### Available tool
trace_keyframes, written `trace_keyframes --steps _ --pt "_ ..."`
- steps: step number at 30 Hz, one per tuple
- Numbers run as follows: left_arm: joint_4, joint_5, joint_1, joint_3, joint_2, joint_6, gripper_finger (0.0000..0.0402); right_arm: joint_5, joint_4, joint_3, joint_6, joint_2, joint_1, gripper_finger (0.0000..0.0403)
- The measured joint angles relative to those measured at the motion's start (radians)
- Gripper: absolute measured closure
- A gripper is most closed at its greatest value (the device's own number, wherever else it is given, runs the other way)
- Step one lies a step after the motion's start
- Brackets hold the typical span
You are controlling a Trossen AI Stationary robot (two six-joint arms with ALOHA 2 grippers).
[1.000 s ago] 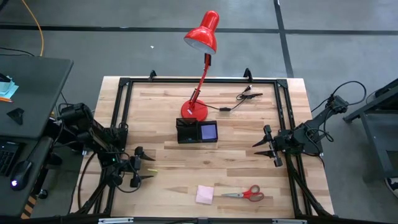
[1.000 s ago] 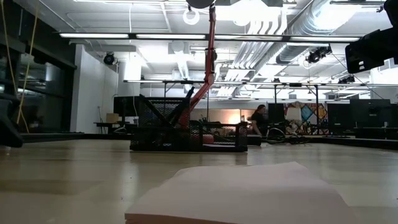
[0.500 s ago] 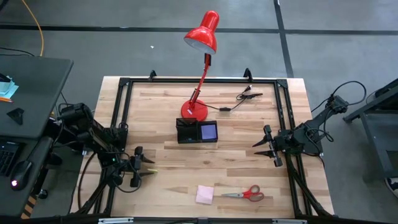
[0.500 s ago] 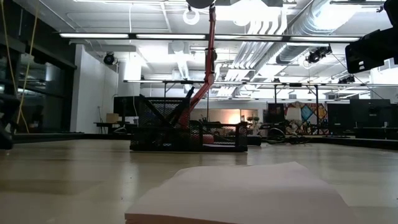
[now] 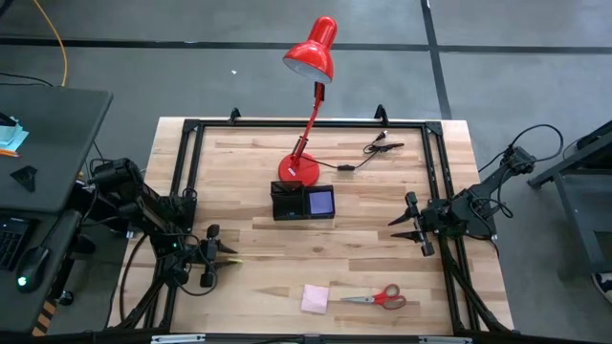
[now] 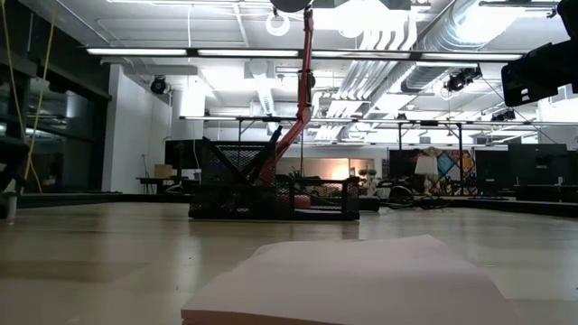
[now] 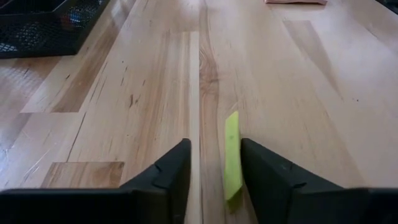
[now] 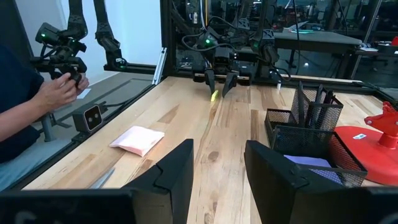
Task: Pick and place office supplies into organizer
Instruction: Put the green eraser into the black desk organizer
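- A thin yellow-green strip [image 7: 231,155] lies flat on the worktop near its left edge, between the left gripper [image 7: 213,171] fingers, against one of them.
- Those fingers have narrowed around it since a second ago; a firm hold cannot be told.
- The organizer [image 5: 303,203] sits mid-table before the lamp [image 5: 308,100]; bare wood lies between.
- The pink pad [image 5: 315,298] and scissors [image 5: 379,298] lie near the front edge.
- The right gripper [image 5: 413,225], partly open and empty, waits by the right edge.

The organizer [image 5: 302,203] stands at the middle of the desk [image 5: 382,244], with the lamp base [image 5: 298,170] just behind it. The sticky pad [image 5: 316,298] and scissors [image 5: 377,298] lie side by side near the front edge, the scissors to the right.
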Motion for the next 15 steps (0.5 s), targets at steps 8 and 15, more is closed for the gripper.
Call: trace_keyframes --steps 8,15 --pt "0.003 -0.007 0.0 0.0 0.0 -0.001 0.0358 0.0 0.0 0.0 0.0 0.0 0.0 0.0269" --pt "0.013 -0.016 0.0 0.0 0.0 0.0 0.0386 0.0 0.0 0.0 0.0 0.0 0.0 0.0269"
